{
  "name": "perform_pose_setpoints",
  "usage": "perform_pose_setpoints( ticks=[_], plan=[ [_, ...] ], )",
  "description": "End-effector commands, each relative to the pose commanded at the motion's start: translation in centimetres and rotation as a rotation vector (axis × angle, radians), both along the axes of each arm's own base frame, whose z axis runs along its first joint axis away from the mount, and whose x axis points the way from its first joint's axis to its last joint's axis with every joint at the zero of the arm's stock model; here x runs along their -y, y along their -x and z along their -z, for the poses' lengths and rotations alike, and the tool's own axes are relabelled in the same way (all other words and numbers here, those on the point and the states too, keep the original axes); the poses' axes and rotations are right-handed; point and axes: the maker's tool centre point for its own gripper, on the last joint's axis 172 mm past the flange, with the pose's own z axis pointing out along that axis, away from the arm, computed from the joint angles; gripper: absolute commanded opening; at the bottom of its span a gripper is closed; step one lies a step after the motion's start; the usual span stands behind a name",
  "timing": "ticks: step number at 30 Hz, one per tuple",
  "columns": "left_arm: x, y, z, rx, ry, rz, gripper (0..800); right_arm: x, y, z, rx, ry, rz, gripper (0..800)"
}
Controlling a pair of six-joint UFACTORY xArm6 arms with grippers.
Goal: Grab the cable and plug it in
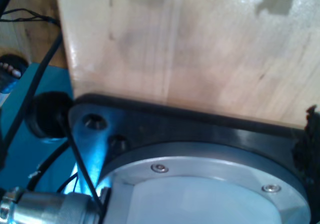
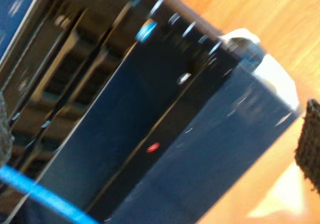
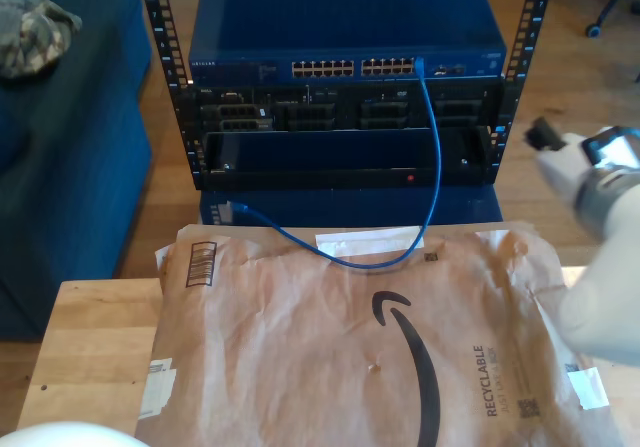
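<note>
Cable [image 3: 432, 157] has 1 end plugged into the blue switch [image 3: 345, 32], its loose plug lying on the paper mailer's [image 3: 350, 357] far edge toward the exterior view's left; both grippers' jaws are open.

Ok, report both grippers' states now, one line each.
My first gripper: open; its view looks at a wooden board and a metal base.
My second gripper: open; the blue cable passes nearby, not gripped.
</note>
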Motion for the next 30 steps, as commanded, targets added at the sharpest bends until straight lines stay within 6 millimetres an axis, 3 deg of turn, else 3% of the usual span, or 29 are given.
perform_pose_setpoints(
  ticks=[3,7,11,14,17,19,22,28,30],
  plan=[
    [0.0,0.0,0.0,0.0,0.0,0.0,800,4.7,2.6,1.4,-0.103,0.037,0.021,794],
    [0.0,0.0,0.0,0.0,0.0,0.0,800,10.7,8.6,4.1,-0.284,0.082,0.015,794],
    [0.0,0.0,0.0,0.0,0.0,0.0,800,15.3,14.6,5.3,-0.41,0.043,0.065,794],
    [0.0,0.0,0.0,0.0,0.0,0.0,800,17.1,19.8,6.0,-0.54,0.04,0.063,794],
    [0.0,0.0,0.0,0.0,0.0,0.0,800,17.9,25.2,7.2,-0.693,0.035,0.068,794],
    [0.0,0.0,0.0,0.0,0.0,0.0,800,18.6,30.1,8.0,-0.816,0.021,0.095,794],
    [0.0,0.0,0.0,0.0,0.0,0.0,800,17.3,37.1,10.3,-0.986,-0.061,0.123,794],
    [0.0,0.0,0.0,0.0,0.0,0.0,800,13.1,45.2,14.7,-1.073,-0.338,0.269,794],
    [0.0,0.0,0.0,0.0,0.0,0.0,800,11.6,46.7,16.1,-1.082,-0.41,0.298,794]
  ],
)
